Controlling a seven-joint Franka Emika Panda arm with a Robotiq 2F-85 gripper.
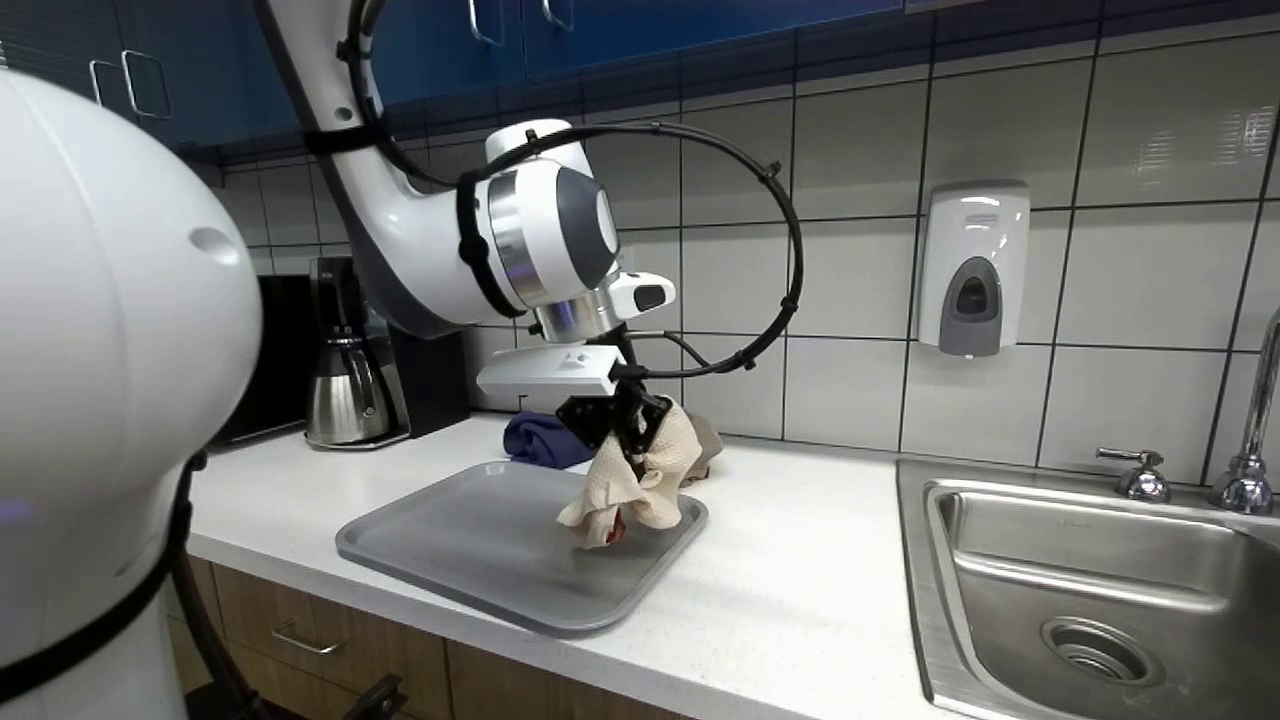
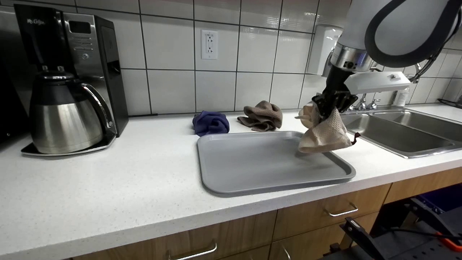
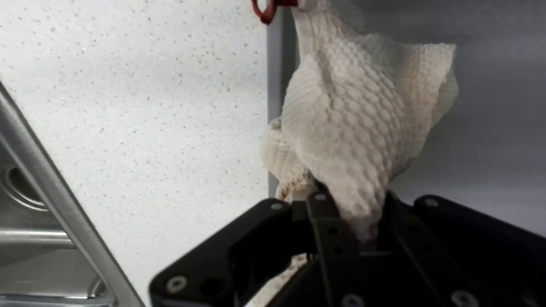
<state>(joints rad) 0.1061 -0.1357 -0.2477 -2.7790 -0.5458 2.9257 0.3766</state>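
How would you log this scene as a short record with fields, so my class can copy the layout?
Grip: fingers shut on a beige cloth
Held cloth: bunched, textured, a red piece at one end
Beneath: gray tray, its sink-side part; whether the cloth touches it is hard to tell
Behind tray: blue cloth and brown cloth, both crumpled
Surface: white speckled countertop
One end: coffee maker with steel carafe
Opposite end: steel sink
Wall: soap dispenser

Arm [image 1: 425, 240]: glossy white, rounded | trim [image 1: 582, 225]: dark grey | cable [image 1: 796, 240]: black, tie-wrapped, looping | wrist collar [image 1: 580, 318]: silver | gripper [image 3: 356, 204]: black, silver screws [image 3: 176, 283]
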